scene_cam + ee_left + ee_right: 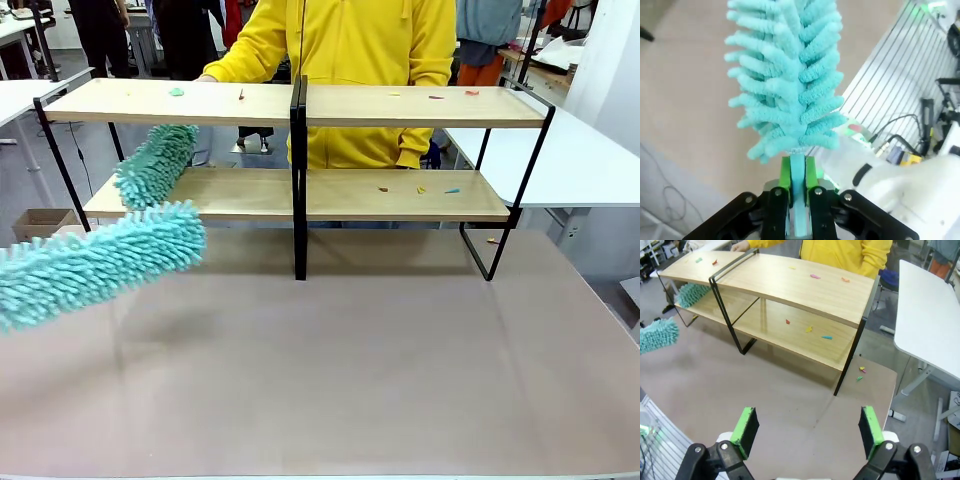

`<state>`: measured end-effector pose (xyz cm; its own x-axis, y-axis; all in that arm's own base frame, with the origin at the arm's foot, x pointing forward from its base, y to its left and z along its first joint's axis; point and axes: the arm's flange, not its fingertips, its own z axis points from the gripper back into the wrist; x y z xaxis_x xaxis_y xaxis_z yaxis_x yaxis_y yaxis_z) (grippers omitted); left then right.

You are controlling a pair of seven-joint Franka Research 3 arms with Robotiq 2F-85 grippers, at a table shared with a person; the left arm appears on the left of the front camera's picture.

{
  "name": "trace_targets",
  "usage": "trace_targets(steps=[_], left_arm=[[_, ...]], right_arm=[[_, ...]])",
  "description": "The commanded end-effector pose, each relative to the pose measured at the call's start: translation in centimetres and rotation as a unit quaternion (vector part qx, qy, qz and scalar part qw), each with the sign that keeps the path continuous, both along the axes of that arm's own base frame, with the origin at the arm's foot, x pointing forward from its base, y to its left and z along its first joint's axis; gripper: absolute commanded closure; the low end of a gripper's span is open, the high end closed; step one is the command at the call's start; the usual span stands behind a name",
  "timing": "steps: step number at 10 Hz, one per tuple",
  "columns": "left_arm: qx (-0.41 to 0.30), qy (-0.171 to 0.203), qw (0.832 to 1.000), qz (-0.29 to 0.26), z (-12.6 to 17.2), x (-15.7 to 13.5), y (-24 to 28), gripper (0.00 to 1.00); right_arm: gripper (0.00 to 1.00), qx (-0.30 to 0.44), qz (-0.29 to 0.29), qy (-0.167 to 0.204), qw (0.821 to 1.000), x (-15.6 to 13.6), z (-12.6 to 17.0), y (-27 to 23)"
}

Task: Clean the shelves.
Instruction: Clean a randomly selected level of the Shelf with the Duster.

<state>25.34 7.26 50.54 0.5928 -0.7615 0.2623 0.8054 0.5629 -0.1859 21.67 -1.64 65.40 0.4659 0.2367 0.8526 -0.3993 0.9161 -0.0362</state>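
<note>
Lower left of the front view: a fluffy teal duster (95,262), handle clamped tight in my left gripper (797,172), hangs over the table (350,350). The shelves (400,105) span the upper middle, a second teal tuft (155,165) at the lower board's left end. Coloured scraps (420,188) dot both boards rightward; I'd judge long, flat strokes toward an open end best. My right gripper (807,427) gapes wide, empty.

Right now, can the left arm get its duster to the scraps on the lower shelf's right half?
Probably not straight along the board: the left gripper, shut on the duster, holds it off the shelves' left end, and the centre post stands before those scraps. The open front looks free.
</note>
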Motion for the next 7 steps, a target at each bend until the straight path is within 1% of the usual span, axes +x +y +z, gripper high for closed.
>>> trace_targets(steps=[1,2,3,4,5,6,7], left_arm=[[0.005,-0.046,0.999,0.006,-7.8,-10.7,0.9,1.00],[-0.009,-0.088,0.996,0.012,-8.0,-13.0,1.6,1.00],[-0.040,-0.125,0.991,0.014,-7.8,-14.2,2.7,1.00],[-0.096,-0.167,0.981,0.005,-7.5,-15.3,3.6,1.00],[-0.144,-0.212,0.967,-0.011,-7.1,-16.0,4.3,1.00],[-0.211,-0.230,0.950,-0.015,-6.3,-15.3,4.9,1.00],[-0.259,-0.213,0.942,0.002,-5.1,-13.9,5.8,1.00]], right_arm=[[0.00,0.000,0.006,-0.001,1.000,0.0,-0.1,-0.1],[0.00,0.000,0.006,-0.001,1.000,0.0,-0.1,-0.1],[0.00,0.000,0.006,-0.001,1.000,0.0,-0.1,-0.1],[0.00,0.000,0.006,-0.001,1.000,0.0,-0.1,-0.1],[0.00,0.000,0.006,-0.001,1.000,0.0,-0.1,-0.1],[0.00,0.000,0.006,-0.001,1.000,0.0,-0.1,-0.1],[0.00,0.000,0.006,-0.001,1.000,0.0,-0.1,-0.1]])
